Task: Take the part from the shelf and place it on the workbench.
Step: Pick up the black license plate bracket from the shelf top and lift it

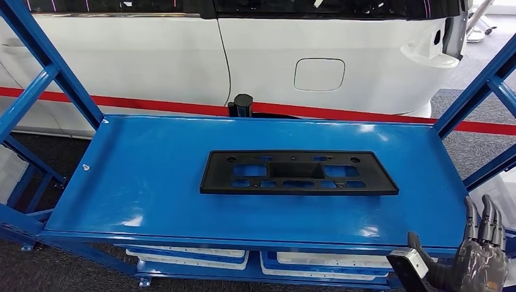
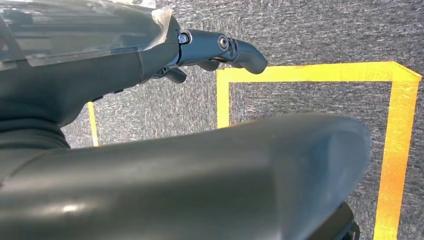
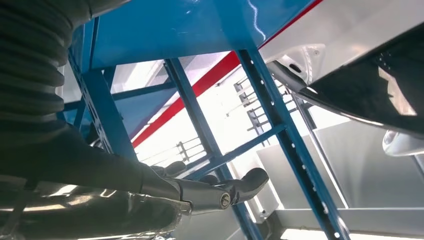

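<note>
Right hand [image 1: 481,255]: fingers apart, empty, above the shelf's [image 1: 152,176] front right corner. Left hand [image 2: 220,50]: empty, above taped floor. Black part [image 1: 298,173]: flat, shelf centre

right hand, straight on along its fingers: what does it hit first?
Probably the blue shelf frame: in the right wrist view the right hand points at its upright and diagonal brace near the shelf's corner. Depth is unclear; it might pass between the bars.
</note>
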Tool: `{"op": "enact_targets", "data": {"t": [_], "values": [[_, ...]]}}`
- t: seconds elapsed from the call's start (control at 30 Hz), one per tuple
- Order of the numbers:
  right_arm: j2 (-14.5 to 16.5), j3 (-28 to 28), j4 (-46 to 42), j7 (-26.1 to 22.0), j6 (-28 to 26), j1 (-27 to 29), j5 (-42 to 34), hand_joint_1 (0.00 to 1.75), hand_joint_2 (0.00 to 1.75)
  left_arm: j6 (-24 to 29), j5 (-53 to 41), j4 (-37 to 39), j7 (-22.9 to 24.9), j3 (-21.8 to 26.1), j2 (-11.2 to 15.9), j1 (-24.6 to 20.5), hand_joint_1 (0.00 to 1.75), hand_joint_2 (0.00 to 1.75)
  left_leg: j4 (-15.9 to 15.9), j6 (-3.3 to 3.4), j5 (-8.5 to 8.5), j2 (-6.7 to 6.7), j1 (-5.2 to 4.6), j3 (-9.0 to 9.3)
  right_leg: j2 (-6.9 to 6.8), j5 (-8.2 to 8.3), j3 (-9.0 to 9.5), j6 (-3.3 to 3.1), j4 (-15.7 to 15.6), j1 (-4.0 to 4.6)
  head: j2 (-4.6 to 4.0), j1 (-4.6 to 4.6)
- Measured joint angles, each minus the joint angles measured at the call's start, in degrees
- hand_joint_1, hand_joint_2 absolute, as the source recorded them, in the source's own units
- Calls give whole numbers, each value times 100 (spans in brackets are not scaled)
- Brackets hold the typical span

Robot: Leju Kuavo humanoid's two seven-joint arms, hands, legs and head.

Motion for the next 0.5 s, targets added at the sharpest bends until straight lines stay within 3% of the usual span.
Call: {"op": "enact_targets", "data": {"t": [0.5], "values": [[-379, 190, 81, 237, 278, -60, 453, 0, 175, -5, -39, -7, 12, -4, -3, -7, 0, 0, 0, 0, 0, 1, 0, -1, 0, 0, 0, 0, 0, 0, -1, -1]]}}
